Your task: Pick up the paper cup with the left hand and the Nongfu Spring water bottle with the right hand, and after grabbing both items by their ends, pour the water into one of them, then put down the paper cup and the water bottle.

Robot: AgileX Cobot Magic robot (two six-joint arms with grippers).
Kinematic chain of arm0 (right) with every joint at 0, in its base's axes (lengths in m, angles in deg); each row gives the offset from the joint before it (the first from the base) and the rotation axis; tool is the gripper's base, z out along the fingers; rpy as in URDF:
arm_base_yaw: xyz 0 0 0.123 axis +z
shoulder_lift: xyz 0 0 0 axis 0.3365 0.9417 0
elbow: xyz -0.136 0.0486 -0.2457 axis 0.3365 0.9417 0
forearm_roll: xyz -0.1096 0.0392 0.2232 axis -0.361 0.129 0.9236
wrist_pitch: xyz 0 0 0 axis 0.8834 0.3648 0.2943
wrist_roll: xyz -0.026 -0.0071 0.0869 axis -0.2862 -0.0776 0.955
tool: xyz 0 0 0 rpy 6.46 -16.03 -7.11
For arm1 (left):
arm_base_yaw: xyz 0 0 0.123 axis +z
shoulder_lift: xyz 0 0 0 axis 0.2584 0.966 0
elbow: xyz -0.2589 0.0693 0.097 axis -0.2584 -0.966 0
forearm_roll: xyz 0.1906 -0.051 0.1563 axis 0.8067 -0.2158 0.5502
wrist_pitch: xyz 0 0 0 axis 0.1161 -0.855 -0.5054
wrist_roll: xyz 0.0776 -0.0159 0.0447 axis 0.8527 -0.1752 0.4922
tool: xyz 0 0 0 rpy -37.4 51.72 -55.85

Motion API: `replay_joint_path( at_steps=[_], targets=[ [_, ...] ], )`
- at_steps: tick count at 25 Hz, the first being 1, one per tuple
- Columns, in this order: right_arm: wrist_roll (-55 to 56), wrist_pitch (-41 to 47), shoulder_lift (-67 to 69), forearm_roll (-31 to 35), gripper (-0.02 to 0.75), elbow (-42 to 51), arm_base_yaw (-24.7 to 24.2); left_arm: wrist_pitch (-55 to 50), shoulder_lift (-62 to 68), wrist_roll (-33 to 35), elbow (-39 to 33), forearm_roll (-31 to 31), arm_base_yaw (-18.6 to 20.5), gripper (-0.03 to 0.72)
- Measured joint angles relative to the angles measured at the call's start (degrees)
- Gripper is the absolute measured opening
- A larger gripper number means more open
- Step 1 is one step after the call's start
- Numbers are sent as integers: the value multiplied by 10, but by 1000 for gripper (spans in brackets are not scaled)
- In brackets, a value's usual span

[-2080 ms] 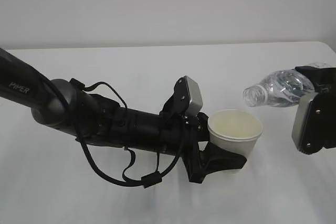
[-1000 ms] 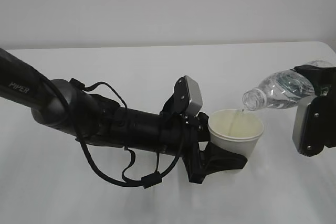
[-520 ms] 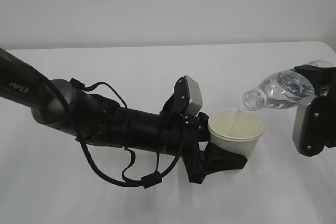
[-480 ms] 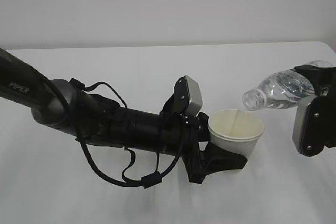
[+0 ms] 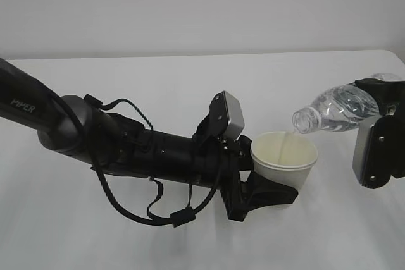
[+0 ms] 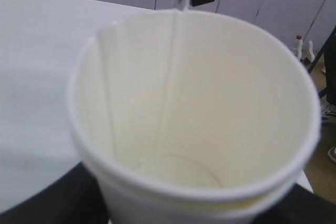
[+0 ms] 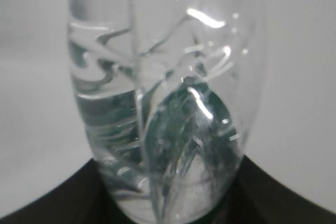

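We have the left hand [image 5: 269, 184] clamped low on the thin, crushable paper cup [image 5: 283, 158] and the right hand [image 5: 380, 128] gripping the slick, light Nongfu Spring water bottle [image 5: 335, 109] at its base.

Exterior view: camera in front of table [image 5: 190, 80], chest height, slanting down toward back wall; mid distance, both arms in frame.

Left wrist view: camera just behind paper cup [image 6: 194, 129], looking forward and down into its open mouth, very near; cup fills frame, table and room behind.

Right wrist view: camera close behind Nongfu Spring water bottle [image 7: 165, 98], looking along its length; bottle fills frame.

Shared: cup [image 5: 283, 156] and bottle [image 5: 335, 109] also appear in exterior view.
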Motion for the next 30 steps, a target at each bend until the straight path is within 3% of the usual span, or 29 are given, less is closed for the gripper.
replay_joint_path(
  at_steps=[30],
  targets=[
    [0, 0, 0, -2, 374, 0, 0, 0, 0, 0, 0, 0, 0, 447]
  ],
)
